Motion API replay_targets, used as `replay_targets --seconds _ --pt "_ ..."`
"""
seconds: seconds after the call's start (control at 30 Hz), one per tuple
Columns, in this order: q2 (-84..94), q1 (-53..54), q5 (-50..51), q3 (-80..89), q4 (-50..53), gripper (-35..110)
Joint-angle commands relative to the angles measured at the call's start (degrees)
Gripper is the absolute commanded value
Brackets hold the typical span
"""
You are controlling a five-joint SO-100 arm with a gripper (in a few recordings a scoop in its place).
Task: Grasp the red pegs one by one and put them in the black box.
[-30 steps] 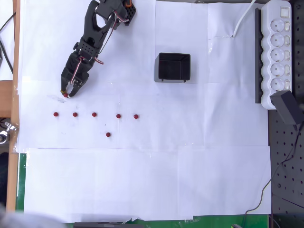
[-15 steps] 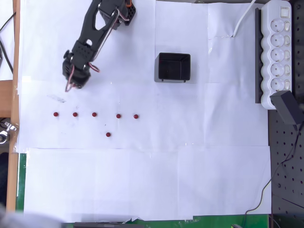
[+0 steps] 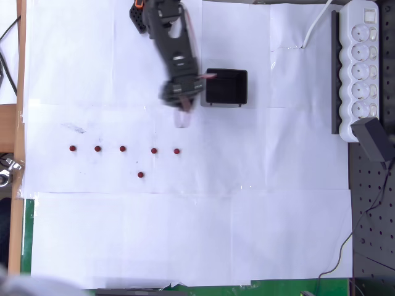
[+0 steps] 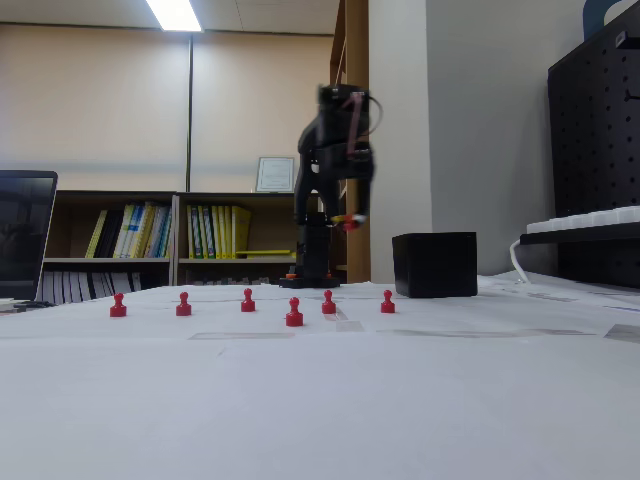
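pegs: six red pegs (image 3: 123,148) stand on the white paper (image 3: 185,234). Five in a row, one (image 3: 141,174) in front of the row in the overhead view. Fixed view confirms six upright (image 4: 294,313).
carried peg: I see a red speck at the fingertips (image 4: 347,224) in the fixed view. I judge it's a seventh peg, but it's too blurred to be sure.
handling: tiny, light, hard plastic by the look, pawn-shaped with round head and flared base. Likely slick and quick to tip or roll. I'd pinch the narrow neck under the head, straight down.
box: one black box (image 3: 226,87), open top, right of the row and well apart from it. I can't see inside.
gripper: gripper (image 3: 182,105) is raised above the paper, just left of the box's left wall in the overhead view, motion-blurred.
fingers: they look pinched close together; whether they hold a peg I can't tell for sure.
step: I read this as carry to the box, drop not yet made.
other: one white power strip (image 3: 363,61) at right, one black adapter (image 3: 374,139) below it.
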Motion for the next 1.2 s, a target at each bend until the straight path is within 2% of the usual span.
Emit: replay_targets --seconds 0.0,0.2,0.43,0.57,0.7,0.93,1.17 --pt "-1.8 -10.4 -5.7 6.7 -1.6 0" --pt "1.2 -18.1 -10.9 6.2 -1.1 0" --pt "7.3 -17.1 -10.5 -0.9 -10.4 0" --pt "11.1 -15.8 -9.5 -1.4 -12.0 1" --pt "12.7 -15.1 -6.1 -1.8 -10.5 16" --pt "6.9 -14.5 -5.7 2.4 -4.4 20" --pt "-12.9 -10.5 -3.4 5.2 3.3 20"
